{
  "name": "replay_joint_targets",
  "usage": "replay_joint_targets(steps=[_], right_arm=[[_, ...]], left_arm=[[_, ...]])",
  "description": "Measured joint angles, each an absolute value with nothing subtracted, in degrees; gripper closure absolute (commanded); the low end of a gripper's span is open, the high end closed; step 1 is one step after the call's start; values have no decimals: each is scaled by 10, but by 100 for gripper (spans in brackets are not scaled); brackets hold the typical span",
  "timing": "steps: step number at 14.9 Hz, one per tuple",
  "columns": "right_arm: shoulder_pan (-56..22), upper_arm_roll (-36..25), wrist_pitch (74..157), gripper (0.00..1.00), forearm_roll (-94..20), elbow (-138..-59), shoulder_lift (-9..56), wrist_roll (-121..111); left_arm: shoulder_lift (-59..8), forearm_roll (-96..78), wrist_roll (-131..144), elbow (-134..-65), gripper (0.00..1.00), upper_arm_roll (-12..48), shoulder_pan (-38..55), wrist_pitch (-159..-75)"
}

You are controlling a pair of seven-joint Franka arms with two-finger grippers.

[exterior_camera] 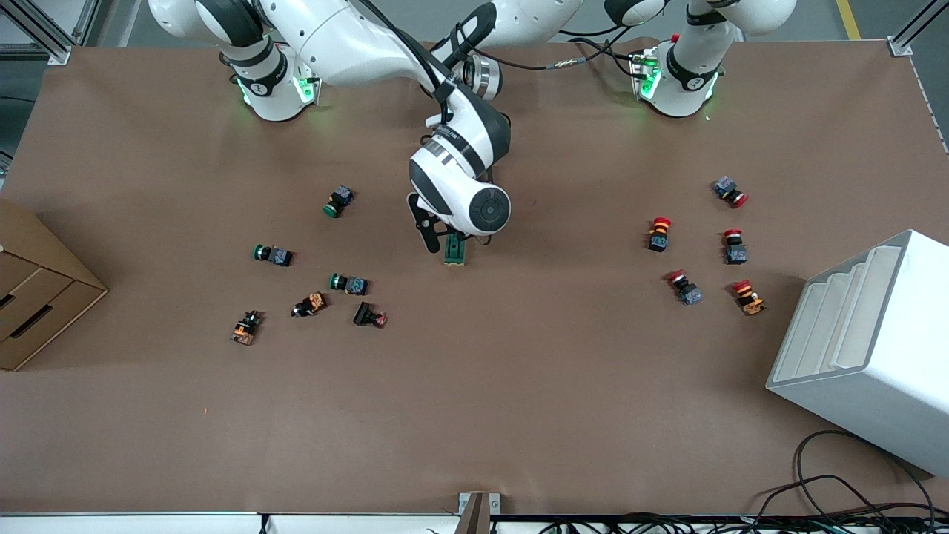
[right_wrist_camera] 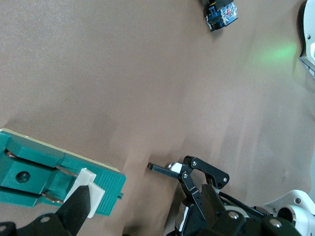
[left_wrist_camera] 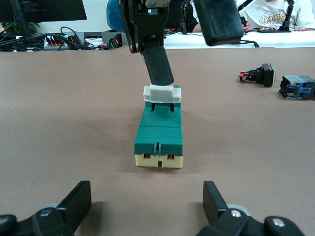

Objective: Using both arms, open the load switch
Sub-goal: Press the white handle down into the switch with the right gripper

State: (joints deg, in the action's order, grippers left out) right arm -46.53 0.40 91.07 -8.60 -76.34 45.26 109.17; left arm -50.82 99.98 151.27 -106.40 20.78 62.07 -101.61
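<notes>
The load switch (exterior_camera: 454, 251) (left_wrist_camera: 159, 132) (right_wrist_camera: 29, 174), a dark-green block with a white tab (left_wrist_camera: 162, 93) (right_wrist_camera: 87, 191), lies at the table's middle. My right gripper (exterior_camera: 442, 239) is right over it and open. One of its fingertips (left_wrist_camera: 158, 69) (right_wrist_camera: 74, 214) is above the white tab, the other hangs beside the switch. My left gripper (left_wrist_camera: 147, 204) is open, low over the table at the switch's ribbed end, the end farther from the front camera. Nothing is between its fingers. In the front view the right arm's hand hides it. One left finger (right_wrist_camera: 160, 167) shows in the right wrist view.
Several green-capped and black push buttons (exterior_camera: 348, 283) lie toward the right arm's end, several red mushroom buttons (exterior_camera: 658, 233) toward the left arm's end. A white rack (exterior_camera: 867, 348) and a cardboard drawer box (exterior_camera: 37, 297) stand at the table's two ends.
</notes>
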Motion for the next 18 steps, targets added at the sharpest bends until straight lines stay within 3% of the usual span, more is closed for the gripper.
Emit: replay_joint_targets(steps=[18], right_arm=[[-474, 4, 930, 0, -78, -778, 455, 1089]], left_arm=[[-508, 1000, 1513, -1065, 0, 208, 622, -1014]])
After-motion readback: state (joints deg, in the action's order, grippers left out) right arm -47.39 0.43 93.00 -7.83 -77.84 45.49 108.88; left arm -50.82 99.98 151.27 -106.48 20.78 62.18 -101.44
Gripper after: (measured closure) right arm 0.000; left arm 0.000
